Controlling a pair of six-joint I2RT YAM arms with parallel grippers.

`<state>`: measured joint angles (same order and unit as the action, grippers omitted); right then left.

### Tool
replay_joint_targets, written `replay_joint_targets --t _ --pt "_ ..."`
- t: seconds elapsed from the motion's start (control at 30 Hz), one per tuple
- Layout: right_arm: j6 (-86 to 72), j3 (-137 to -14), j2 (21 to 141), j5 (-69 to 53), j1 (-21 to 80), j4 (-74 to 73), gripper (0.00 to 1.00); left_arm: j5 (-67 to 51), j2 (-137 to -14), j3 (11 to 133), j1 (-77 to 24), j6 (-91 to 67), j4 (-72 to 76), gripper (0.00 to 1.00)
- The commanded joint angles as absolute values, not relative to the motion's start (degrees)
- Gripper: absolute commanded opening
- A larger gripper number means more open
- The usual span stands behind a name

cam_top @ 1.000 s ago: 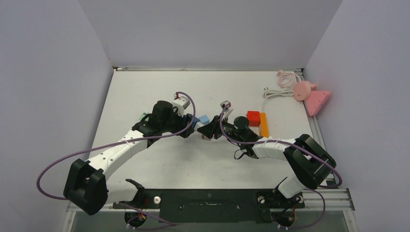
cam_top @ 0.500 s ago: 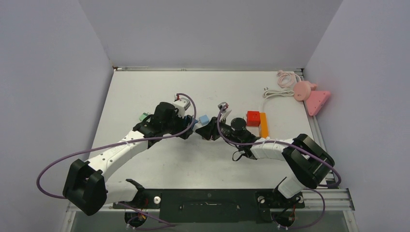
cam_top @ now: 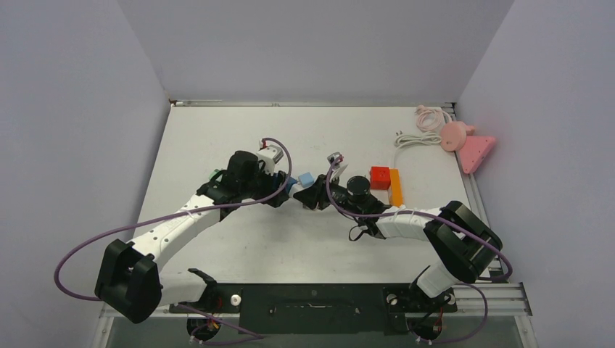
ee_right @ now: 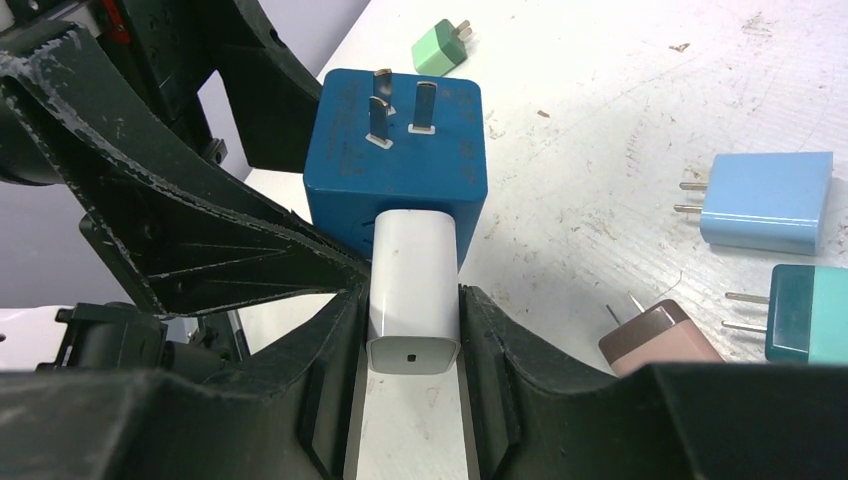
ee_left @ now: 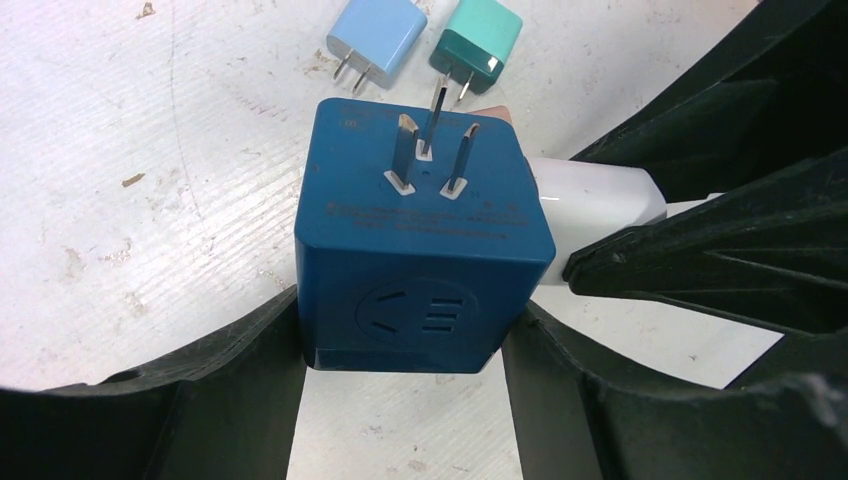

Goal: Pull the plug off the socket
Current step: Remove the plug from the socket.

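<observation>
A dark blue cube socket [ee_left: 420,260] with three metal prongs on top sits between the fingers of my left gripper [ee_left: 400,400], which is shut on its sides. A white plug [ee_right: 412,290] is seated in one face of the socket [ee_right: 400,150]. My right gripper [ee_right: 412,380] is shut on the plug's body. In the top view the two grippers meet at mid-table, the left gripper [cam_top: 284,190] facing the right gripper [cam_top: 308,197]; the socket is mostly hidden between them.
Loose chargers lie close by: a light blue one [ee_left: 377,30], a teal one [ee_left: 477,45], a brown one [ee_right: 660,340] and a green one [ee_right: 438,45]. A red block [cam_top: 379,177] and an orange block [cam_top: 395,186] sit to the right. A white cable [cam_top: 413,138] and pink pieces [cam_top: 468,145] lie at the far right.
Both grippers, with the socket and plug still joined, have drifted slightly to the left. Neither grip has changed.
</observation>
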<state>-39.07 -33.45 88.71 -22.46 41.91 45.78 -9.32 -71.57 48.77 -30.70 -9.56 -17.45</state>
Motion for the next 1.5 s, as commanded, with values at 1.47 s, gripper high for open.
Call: replay_joint_targets --t 1.47 --pt "-36.23 -34.08 87.35 -21.47 42.6 44.6 0.05 -6.46 -70.01 50.67 -27.38 -9.39 -13.56 0.0"
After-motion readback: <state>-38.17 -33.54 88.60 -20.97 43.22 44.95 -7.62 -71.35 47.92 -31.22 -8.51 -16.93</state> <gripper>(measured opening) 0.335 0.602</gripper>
